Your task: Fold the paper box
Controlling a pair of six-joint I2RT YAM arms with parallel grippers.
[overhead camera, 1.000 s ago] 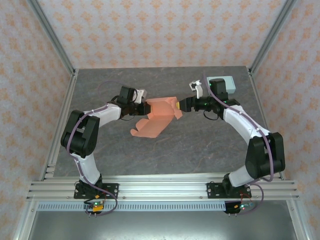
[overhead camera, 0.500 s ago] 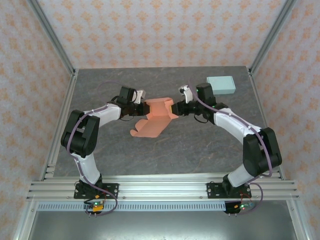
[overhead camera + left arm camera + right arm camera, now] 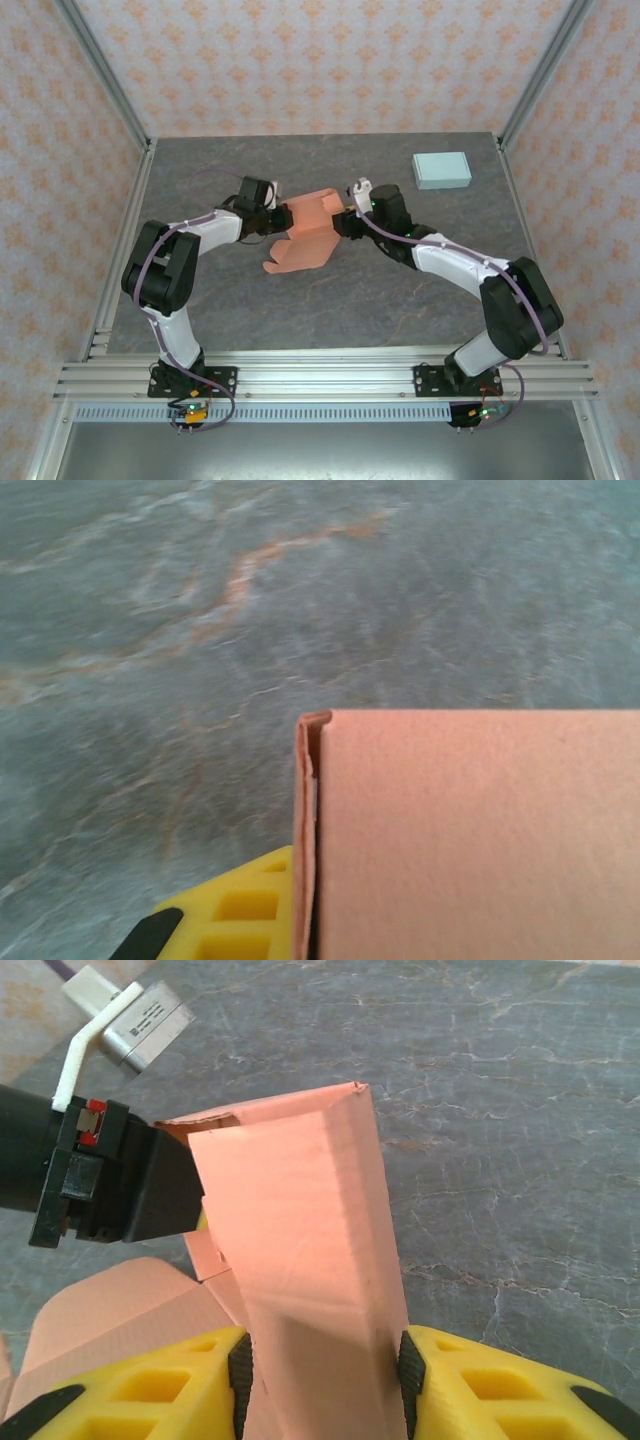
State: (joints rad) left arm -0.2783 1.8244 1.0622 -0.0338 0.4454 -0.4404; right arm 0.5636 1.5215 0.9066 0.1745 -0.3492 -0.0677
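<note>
The paper box (image 3: 305, 240), well left of the pale box (image 3: 441, 170) on the desk (image 3: 400, 290), is being pinched by the left gripper (image 3: 283, 215) and the right gripper (image 3: 320, 1360). Its raised panel is being put at risk of creasing if pulled unevenly.

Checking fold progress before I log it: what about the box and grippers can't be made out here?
Top view: the left gripper's fingertips are hidden behind the paper box.
Left wrist view: the box hides all but one yellow finger.
Right wrist view: the bottom edge cuts off the box between the right gripper's fingers.
Top view: creases too small.
</note>
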